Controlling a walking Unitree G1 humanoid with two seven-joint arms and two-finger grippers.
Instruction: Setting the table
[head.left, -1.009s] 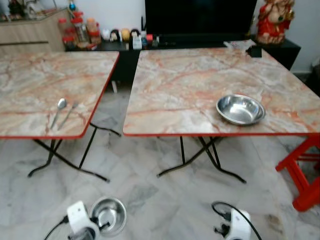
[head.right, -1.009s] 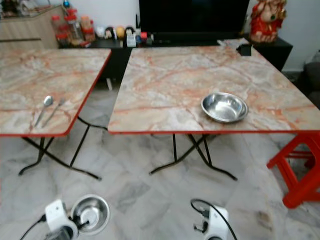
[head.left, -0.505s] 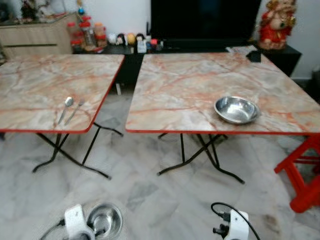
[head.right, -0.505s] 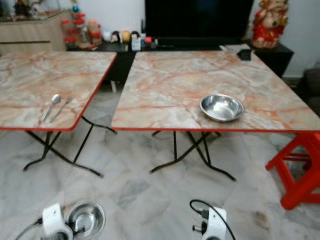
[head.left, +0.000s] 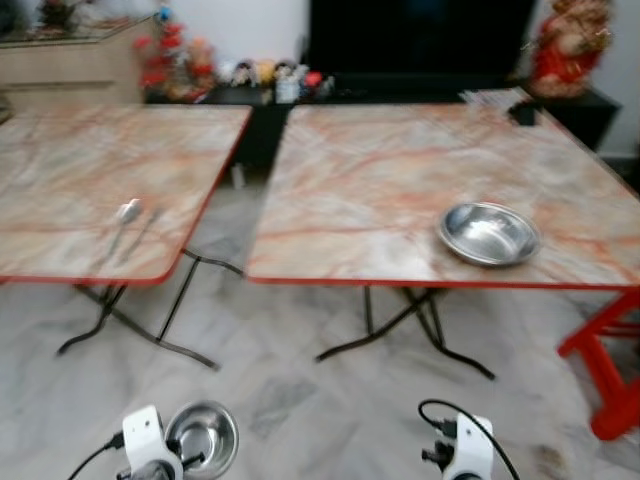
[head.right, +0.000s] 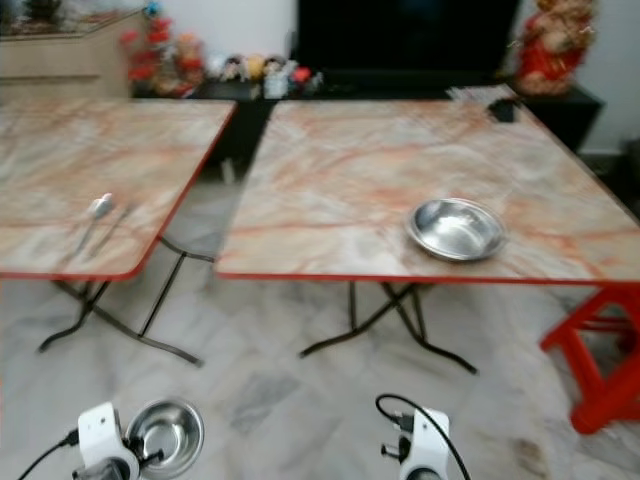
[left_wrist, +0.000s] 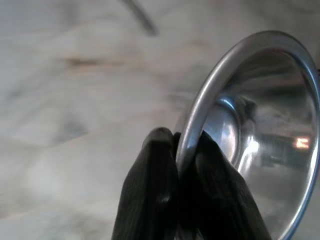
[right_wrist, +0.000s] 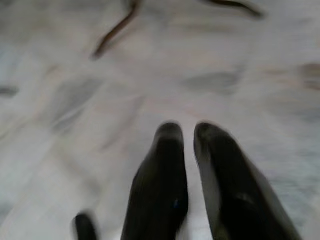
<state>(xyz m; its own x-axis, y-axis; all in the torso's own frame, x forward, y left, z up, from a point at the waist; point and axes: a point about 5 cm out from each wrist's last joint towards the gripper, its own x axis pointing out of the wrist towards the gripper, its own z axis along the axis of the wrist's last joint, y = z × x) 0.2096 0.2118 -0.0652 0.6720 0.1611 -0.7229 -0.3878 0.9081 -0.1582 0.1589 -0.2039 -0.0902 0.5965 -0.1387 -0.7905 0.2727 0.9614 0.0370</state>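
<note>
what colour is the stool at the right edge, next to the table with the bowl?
The stool is bright red, clearest in the right eye view.

Two square folding tables with marble-patterned tops and red edges stand side by side, a narrow gap between them: the left table (head.left: 80, 190) and the right table (head.left: 400, 190), both on thin black crossed legs. The floor (head.left: 300, 400) is pale grey marble tile. A red stool (head.left: 610, 370) stands at the right table's near corner. Behind the tables runs a low black cabinet (head.left: 400, 92) with a dark screen (head.left: 420, 35), and a light wooden sideboard (head.left: 70, 65) sits at the far left against a white wall (head.left: 250, 25).
</note>
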